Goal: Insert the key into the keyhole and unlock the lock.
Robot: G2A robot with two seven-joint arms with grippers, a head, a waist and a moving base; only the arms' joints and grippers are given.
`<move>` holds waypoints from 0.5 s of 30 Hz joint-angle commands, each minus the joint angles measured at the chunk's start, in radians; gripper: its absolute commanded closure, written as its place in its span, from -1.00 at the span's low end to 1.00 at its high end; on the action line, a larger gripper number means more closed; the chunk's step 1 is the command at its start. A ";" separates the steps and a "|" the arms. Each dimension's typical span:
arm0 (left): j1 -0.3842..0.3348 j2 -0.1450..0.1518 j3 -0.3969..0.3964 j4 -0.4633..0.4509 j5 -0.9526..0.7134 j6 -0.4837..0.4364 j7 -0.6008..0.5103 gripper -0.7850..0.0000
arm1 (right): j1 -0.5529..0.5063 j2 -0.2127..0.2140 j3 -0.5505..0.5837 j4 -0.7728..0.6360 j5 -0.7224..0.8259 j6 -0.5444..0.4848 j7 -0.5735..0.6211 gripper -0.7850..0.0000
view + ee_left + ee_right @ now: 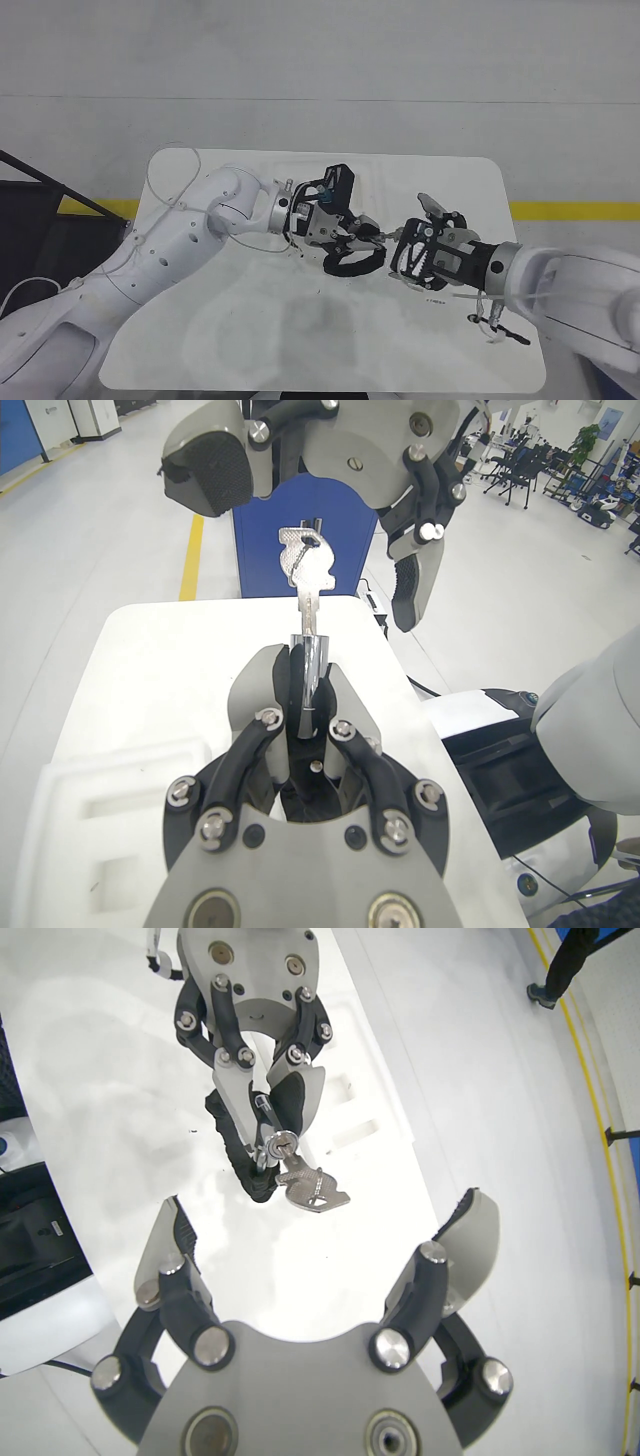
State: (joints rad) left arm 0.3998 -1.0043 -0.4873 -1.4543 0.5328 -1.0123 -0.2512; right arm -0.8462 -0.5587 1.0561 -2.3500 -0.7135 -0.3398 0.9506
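Apparently seated: key [307, 565] in lock [310, 660], clamped by left gripper [305, 685] over middle of table [250, 340]; long axis pointing straight at right gripper [320, 1213], spread wide just short of the bow

A: Floor [320, 60]?
B: Pale grey, glossy, crossed by a yellow line [580, 210].
A: Furniture?
B: White table [250, 360] with rounded corners. Past one end of it, a blue cabinet [255, 550]. Much farther off, black chairs [515, 475] near a green plant [587, 437].
A: Walls?
B: Blue panel [15, 430] at one side, white cabinets [95, 417] next to it.
A: Light?
B: Bright and even, glaring off the table.
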 commanded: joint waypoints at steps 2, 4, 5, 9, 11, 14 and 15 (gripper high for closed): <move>-0.023 0.011 0.022 -0.005 -0.037 0.000 -0.032 1.00 | -0.013 -0.001 0.007 0.000 -0.030 -0.035 -0.034 -0.09; -0.037 0.018 0.036 -0.008 -0.062 0.000 -0.050 1.00 | -0.021 -0.001 0.012 0.000 -0.043 -0.055 -0.048 0.06; -0.043 0.022 0.043 -0.009 -0.074 0.000 -0.059 1.00 | -0.024 -0.001 0.015 0.000 -0.048 -0.064 -0.057 0.05; -0.066 0.034 0.072 -0.013 -0.120 0.000 -0.093 1.00 | -0.033 -0.003 0.025 0.000 -0.071 -0.098 -0.091 0.04; -0.077 0.038 0.084 -0.015 -0.140 0.000 -0.101 1.00 | -0.037 -0.005 0.029 0.000 -0.084 -0.106 -0.103 0.10; -0.091 0.043 0.098 -0.014 -0.159 0.000 -0.105 1.00 | -0.043 -0.007 0.033 0.000 -0.097 -0.118 -0.116 0.24; -0.095 0.045 0.103 -0.013 -0.164 0.000 -0.105 1.00 | -0.044 -0.008 0.035 0.000 -0.099 -0.121 -0.120 0.28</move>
State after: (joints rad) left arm 0.3088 -0.9609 -0.3889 -1.4683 0.3730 -1.0123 -0.3562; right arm -0.8892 -0.5659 1.0896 -2.3500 -0.8105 -0.4578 0.8337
